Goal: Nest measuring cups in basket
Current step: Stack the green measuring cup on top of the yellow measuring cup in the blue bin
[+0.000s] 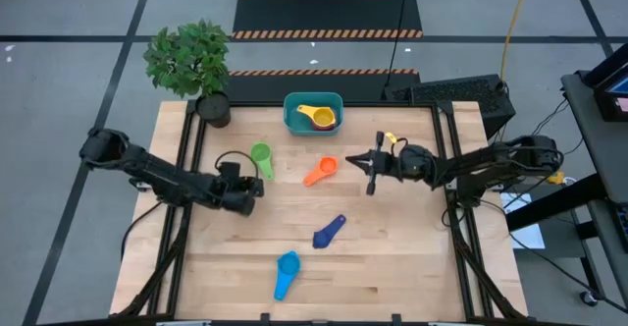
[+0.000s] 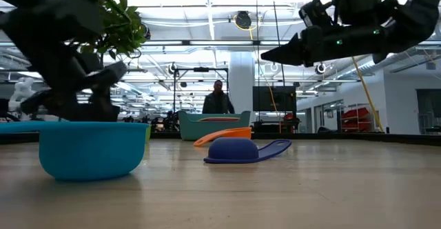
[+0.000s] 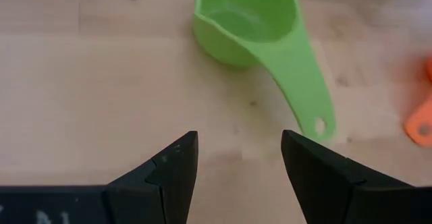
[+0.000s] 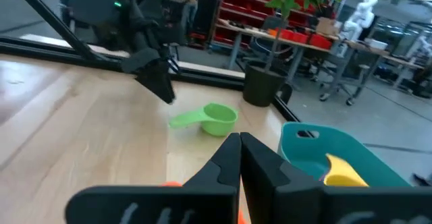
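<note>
Currently the left gripper (image 3: 239, 163) hovers with jaws open just short of the green cup (image 3: 246, 21), aligned with its handle for a pickup. That cup lies on the table (image 1: 412, 257), apart from the basket (image 1: 290, 118). The basket sits at the table's far edge and already holds a yellow cup (image 1: 314, 112) over other nested cups. The right gripper (image 1: 370, 161) waits raised, jaws closed and empty, beside the orange cup (image 1: 321, 171). One dark blue cup (image 1: 330, 232) and one lighter blue cup (image 1: 286, 271) remain loose nearer the front.
</note>
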`<state>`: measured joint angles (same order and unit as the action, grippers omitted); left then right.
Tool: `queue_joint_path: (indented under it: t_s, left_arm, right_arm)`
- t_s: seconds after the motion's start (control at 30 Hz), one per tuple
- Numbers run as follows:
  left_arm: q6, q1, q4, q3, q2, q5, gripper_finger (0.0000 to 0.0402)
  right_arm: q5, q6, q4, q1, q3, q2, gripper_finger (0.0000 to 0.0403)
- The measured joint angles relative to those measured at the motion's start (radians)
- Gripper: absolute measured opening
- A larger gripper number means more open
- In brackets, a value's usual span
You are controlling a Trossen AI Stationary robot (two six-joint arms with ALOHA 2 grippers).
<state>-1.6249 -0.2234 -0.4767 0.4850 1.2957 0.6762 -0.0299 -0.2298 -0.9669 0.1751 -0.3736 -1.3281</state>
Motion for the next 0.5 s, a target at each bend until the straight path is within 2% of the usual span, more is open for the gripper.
queue_joint_path:
  t_s: [0.2, 0.4, 0.5]
  left_arm:
    - [0.089, 0.139, 0.066, -0.001, 0.000, -0.106, 0.0216]
    - [0.227, 0.200, 0.352, -0.065, 0.000, -0.119, 0.0216]
    - [0.227, 0.217, 0.461, -0.113, 0.000, -0.118, 0.0216]
  right_arm:
    - [0.062, -0.009, 0.020, 0.084, -0.010, 0.000, 0.0000]
    - [0.099, -0.020, 0.038, 0.139, -0.010, 0.000, 0.0000]
    - [0.140, -0.019, 0.039, 0.152, -0.010, 0.000, 0.0000]
